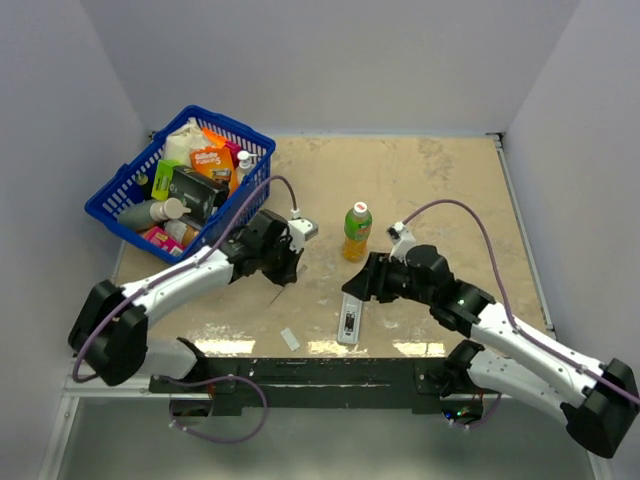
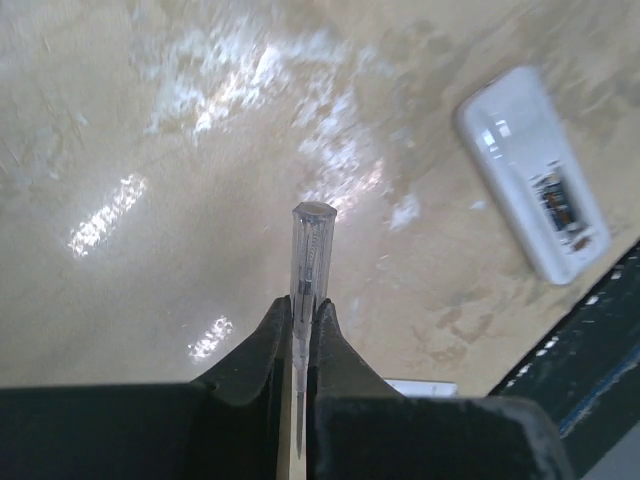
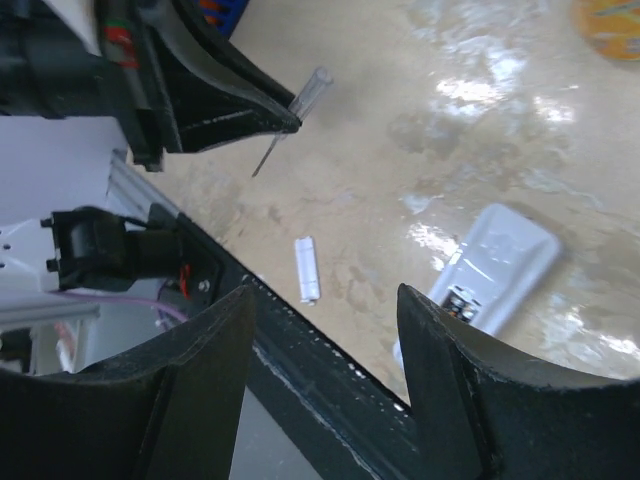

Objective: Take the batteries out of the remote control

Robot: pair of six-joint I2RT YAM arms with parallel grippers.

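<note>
The left gripper (image 2: 303,305) is pinched tight on a thin stick (image 2: 312,240), held over bare table at about 9 o'clock from the bottle (image 1: 356,231). The right gripper (image 3: 325,295) hangs with its fingers spread and nothing between them, just at 1 o'clock of the remote control (image 1: 349,318). The remote control lies flat at the table's (image 1: 450,200) near edge, 6 o'clock from the bottle, dark recess facing up, with a small white piece (image 1: 290,339) at its 8 o'clock.

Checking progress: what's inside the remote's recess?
The remote control lies recess-up, uncovered. Something dark with pale specks sits inside, probably the batteries; too blurred to count. The right fingers hide part of it.
</note>
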